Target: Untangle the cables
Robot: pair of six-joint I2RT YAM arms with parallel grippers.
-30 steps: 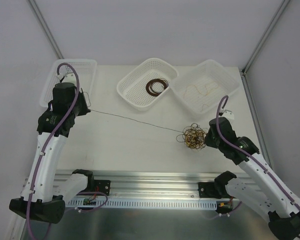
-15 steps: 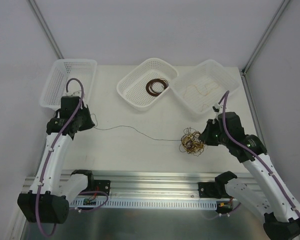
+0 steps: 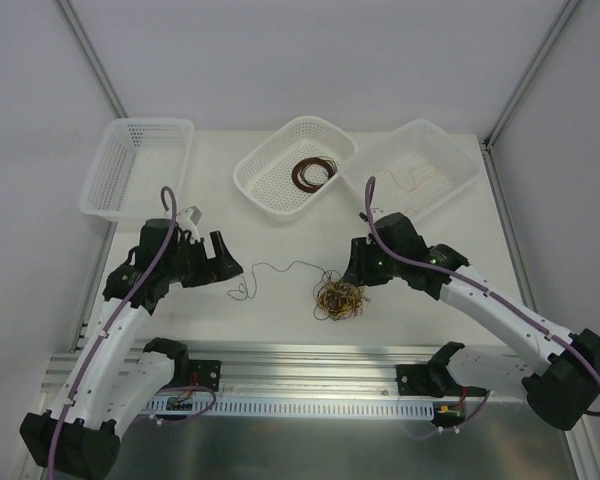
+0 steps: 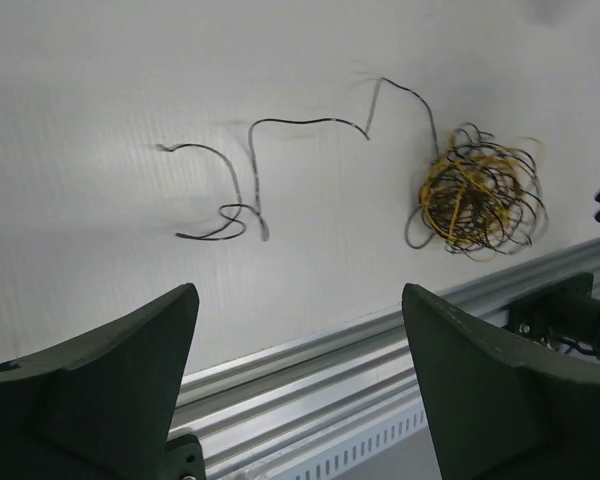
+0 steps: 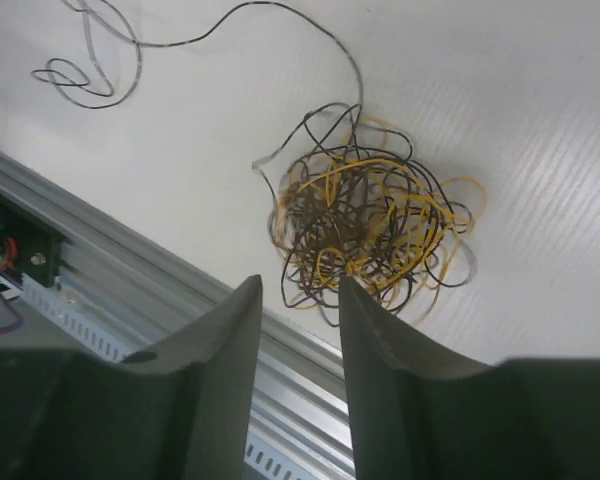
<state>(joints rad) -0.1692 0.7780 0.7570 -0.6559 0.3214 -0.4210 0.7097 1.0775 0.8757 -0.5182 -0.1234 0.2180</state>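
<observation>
With left gripper [image 4: 298, 300] gaping, right gripper [image 5: 298, 285] barely parted (both empty), I'd pin the tangle [image 5: 365, 225] and draw the loose black cable [image 4: 255, 170] gently away.

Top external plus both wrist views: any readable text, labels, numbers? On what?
None readable in any view.
White plastic mesh baskets, silver aluminium rail: no print visible.
Small green circuit board on that rail: markings, if any, too small to read.
</observation>
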